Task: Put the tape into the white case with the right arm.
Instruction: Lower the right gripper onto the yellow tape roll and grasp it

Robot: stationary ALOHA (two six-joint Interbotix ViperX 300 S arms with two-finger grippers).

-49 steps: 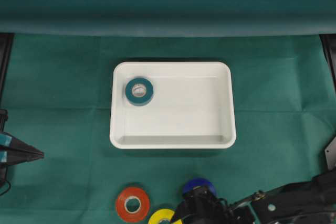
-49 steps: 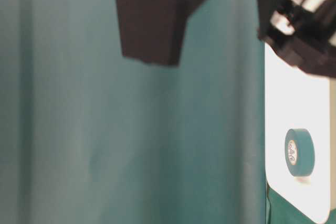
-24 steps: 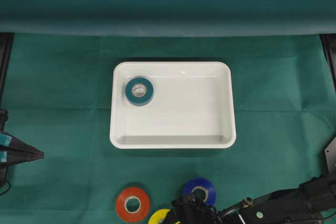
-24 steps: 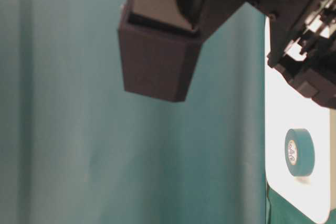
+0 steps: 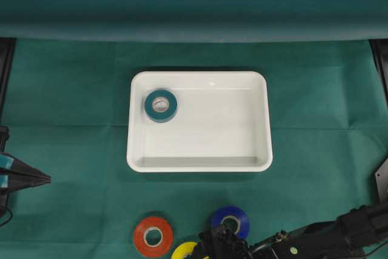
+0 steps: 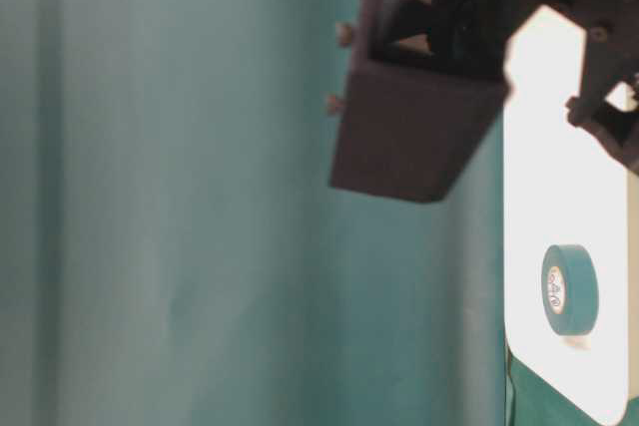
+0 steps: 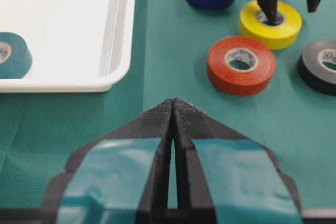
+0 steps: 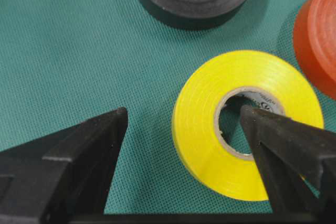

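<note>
Green cloth (image 5: 73,89) covers the whole table, with a fold of the same cloth rising as a backdrop behind it. The white case (image 5: 200,165) sits mid-table, long side running left to right, a teal roll (image 5: 160,105) lying flat in its far left corner. Down at the near edge lie the red roll (image 5: 153,236), the blue roll (image 5: 231,219), the black roll (image 7: 320,65) and the yellow roll (image 8: 247,121), flat, hole facing up. The right gripper (image 8: 181,124) is spread apart, one finger (image 8: 273,129) inside the yellow roll's hole, the other out on the cloth. The left gripper (image 7: 172,109) is clenched tight, holding nothing.
</note>
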